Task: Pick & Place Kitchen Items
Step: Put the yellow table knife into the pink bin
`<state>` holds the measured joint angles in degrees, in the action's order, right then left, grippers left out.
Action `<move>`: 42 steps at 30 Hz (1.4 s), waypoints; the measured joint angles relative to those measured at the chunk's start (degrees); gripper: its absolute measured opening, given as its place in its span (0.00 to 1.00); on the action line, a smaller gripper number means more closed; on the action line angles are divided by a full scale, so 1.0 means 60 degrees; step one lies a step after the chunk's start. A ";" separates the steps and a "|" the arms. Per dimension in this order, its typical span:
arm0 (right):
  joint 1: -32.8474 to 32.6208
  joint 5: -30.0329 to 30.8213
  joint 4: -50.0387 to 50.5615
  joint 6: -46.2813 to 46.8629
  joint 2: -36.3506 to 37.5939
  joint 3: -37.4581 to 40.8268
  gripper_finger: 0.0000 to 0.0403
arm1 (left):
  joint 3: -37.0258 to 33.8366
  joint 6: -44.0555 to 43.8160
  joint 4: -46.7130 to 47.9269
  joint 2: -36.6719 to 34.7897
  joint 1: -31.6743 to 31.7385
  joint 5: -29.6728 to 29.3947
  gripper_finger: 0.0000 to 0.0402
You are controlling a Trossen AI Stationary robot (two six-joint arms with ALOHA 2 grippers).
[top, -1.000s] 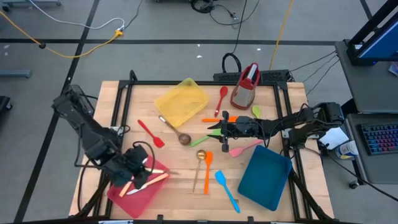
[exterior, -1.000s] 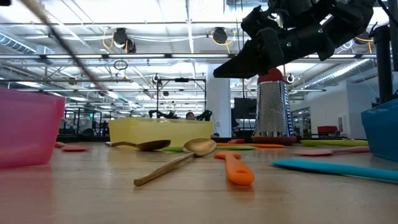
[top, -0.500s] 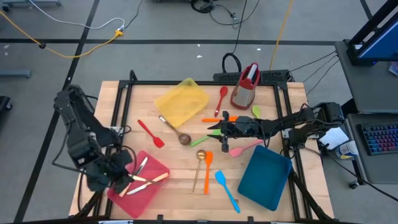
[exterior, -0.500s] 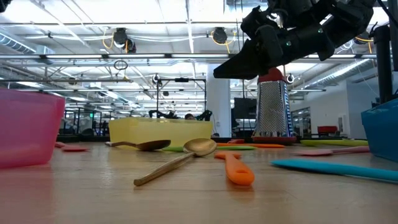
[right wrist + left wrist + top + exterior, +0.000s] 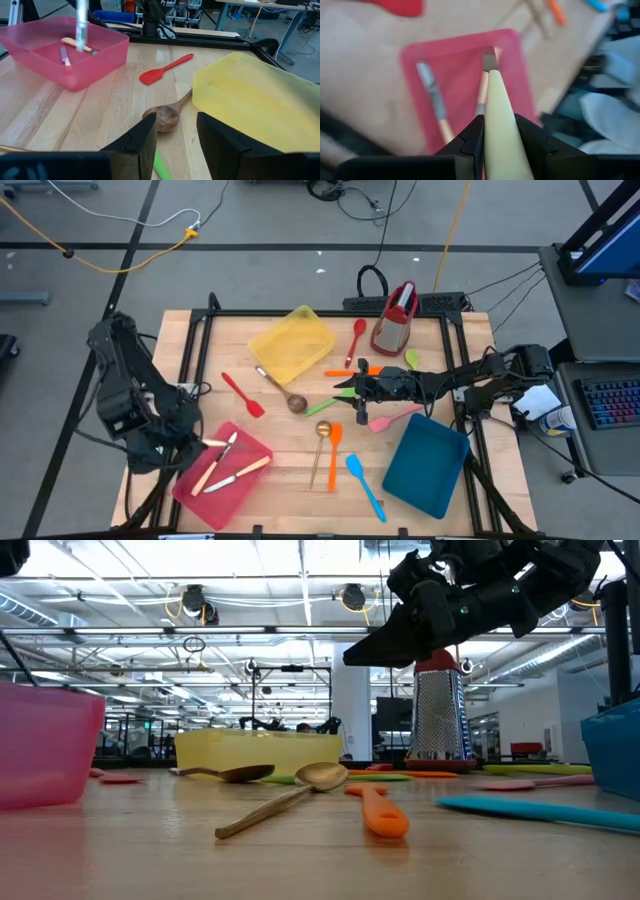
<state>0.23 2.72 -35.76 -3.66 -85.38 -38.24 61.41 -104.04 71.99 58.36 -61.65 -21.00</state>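
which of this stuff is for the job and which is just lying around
Job: red spatula, wooden spoon, gold spoon, orange spatula, blue spatula, pink spatula, pale-handled utensil in left gripper.
Lying about: grater, keyboard.

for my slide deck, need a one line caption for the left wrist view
Left gripper holds a pale-handled knife above the pink-red tray.
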 joint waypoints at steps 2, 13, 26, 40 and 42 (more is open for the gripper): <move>0.0000 0.0000 0.0001 0.0000 0.0000 0.0000 0.33 | 0.0000 -0.0356 0.0462 0.0208 0.0050 0.0296 0.22; -0.0004 0.0000 0.0074 0.0000 -0.0004 0.0000 0.32 | 0.0006 -0.1196 0.0724 0.2389 0.0402 0.0917 0.22; -0.0004 0.0000 0.0074 0.0000 -0.0004 0.0000 0.32 | -0.0004 -0.1758 -0.0445 0.4820 0.0594 0.1639 0.22; -0.0001 0.0000 0.0078 0.0029 -0.0004 0.0000 0.32 | -0.0011 -0.1769 -0.1371 0.5547 0.0675 0.1750 0.22; 0.0000 0.0001 0.0076 0.0138 -0.0004 0.0000 0.32 | -0.0011 -0.1772 -0.1576 0.5614 0.0675 0.1748 0.22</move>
<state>0.23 2.73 -35.30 -2.83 -85.41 -38.24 61.34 -114.67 62.53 92.05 -57.60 -10.51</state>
